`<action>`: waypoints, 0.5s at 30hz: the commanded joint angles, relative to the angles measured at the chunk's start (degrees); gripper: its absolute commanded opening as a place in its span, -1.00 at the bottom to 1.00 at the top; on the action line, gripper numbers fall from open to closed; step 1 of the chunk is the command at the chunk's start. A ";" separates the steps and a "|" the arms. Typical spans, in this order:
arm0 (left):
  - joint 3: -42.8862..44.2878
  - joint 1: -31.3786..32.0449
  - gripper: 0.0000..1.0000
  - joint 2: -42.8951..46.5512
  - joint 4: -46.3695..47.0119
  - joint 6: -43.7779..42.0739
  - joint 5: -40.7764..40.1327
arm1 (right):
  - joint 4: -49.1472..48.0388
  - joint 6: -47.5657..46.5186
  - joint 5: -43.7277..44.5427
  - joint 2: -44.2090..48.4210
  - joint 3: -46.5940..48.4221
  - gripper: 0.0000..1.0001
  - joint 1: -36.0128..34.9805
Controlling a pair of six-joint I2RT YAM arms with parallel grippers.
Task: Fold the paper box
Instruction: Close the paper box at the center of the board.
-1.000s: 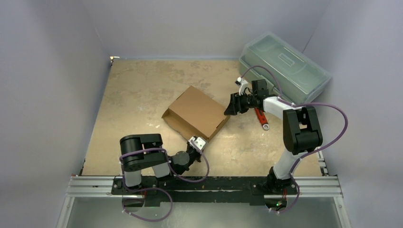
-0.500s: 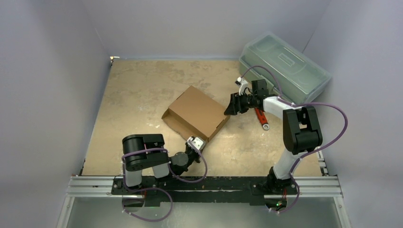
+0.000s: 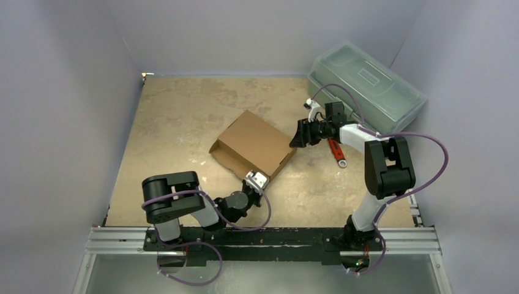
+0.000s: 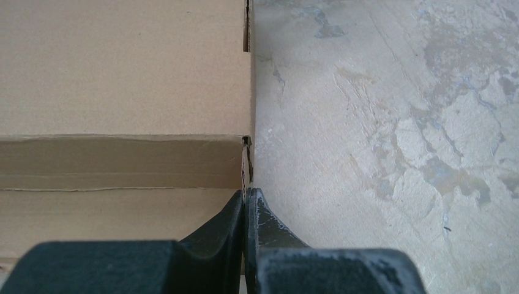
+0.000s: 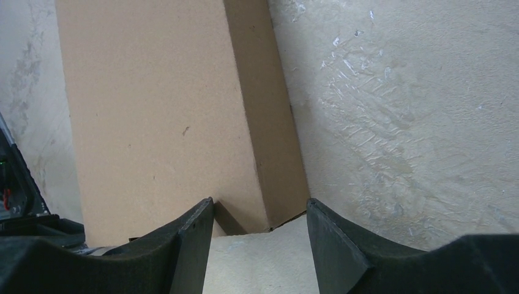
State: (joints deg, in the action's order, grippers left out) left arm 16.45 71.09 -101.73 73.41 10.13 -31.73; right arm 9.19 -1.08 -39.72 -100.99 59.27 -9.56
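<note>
The paper box (image 3: 252, 146) is brown cardboard, folded into a shallow shape, open on one side, and lying askew at mid table. My left gripper (image 3: 256, 182) is at its near corner. In the left wrist view the gripper (image 4: 246, 192) is shut, its tips touching the box (image 4: 122, 92) at the corner's vertical edge, and the thin cardboard edge of the box's flap is between the fingers. My right gripper (image 3: 297, 138) is at the box's right corner. In the right wrist view the gripper (image 5: 260, 208) is open, with the corner of the box (image 5: 159, 110) reaching in between the fingertips.
A translucent grey-green toolbox (image 3: 366, 86) stands at the back right against the wall. A red-handled wrench (image 3: 336, 154) lies on the table under the right forearm. Grey walls close in the table on the left, back and right.
The left arm's elbow has swung to the left and its gripper has edged up against the box's near corner. The box and the right arm have stayed put.
</note>
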 commanded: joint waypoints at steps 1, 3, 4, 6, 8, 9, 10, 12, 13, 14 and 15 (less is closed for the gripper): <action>3.72 -2.09 -1.00 5.58 -7.08 3.72 0.77 | 1.97 -2.60 4.07 -2.00 0.81 0.18 0.16; 5.84 -3.44 -1.00 7.67 -14.17 5.16 2.86 | 2.16 -2.86 3.81 -2.17 0.92 0.18 0.08; 7.16 -4.16 -1.00 8.56 -17.02 5.77 3.90 | 2.28 -2.87 3.72 -2.26 0.94 0.18 0.12; 9.35 -5.52 -1.00 10.01 -22.47 6.48 5.63 | 2.45 -2.96 3.69 -2.28 1.03 0.18 -0.04; 11.48 -6.54 -1.00 10.76 -27.04 6.57 7.55 | 2.49 -3.03 3.62 -2.28 1.03 0.18 -0.17; 12.49 -6.85 -1.00 10.96 -29.18 6.45 8.31 | 2.55 -3.09 3.60 -2.28 1.03 0.18 -0.19; 13.69 -7.11 -1.00 10.96 -31.19 6.28 9.06 | 2.55 -3.09 3.56 -2.28 1.03 0.18 -0.17; 15.80 -7.42 -1.00 10.87 -35.07 6.30 10.06 | 2.58 -3.14 3.51 -2.15 1.03 0.18 -0.15; 16.66 -7.53 -1.00 10.81 -36.71 6.49 10.32 | 2.59 -3.18 3.51 -2.11 1.03 0.18 -0.17; 17.29 -7.62 -1.00 10.99 -38.12 6.83 10.50 | 2.59 -3.22 3.53 -2.05 1.03 0.18 -0.19; 17.83 -7.75 -0.93 11.54 -39.43 7.43 10.62 | 2.62 -3.29 3.52 -1.96 1.03 0.19 -0.15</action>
State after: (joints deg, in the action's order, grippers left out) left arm 29.52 64.23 -92.86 39.33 15.31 -23.44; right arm 8.51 -1.93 -39.33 -101.73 60.31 -9.30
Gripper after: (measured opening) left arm 0.008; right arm 0.591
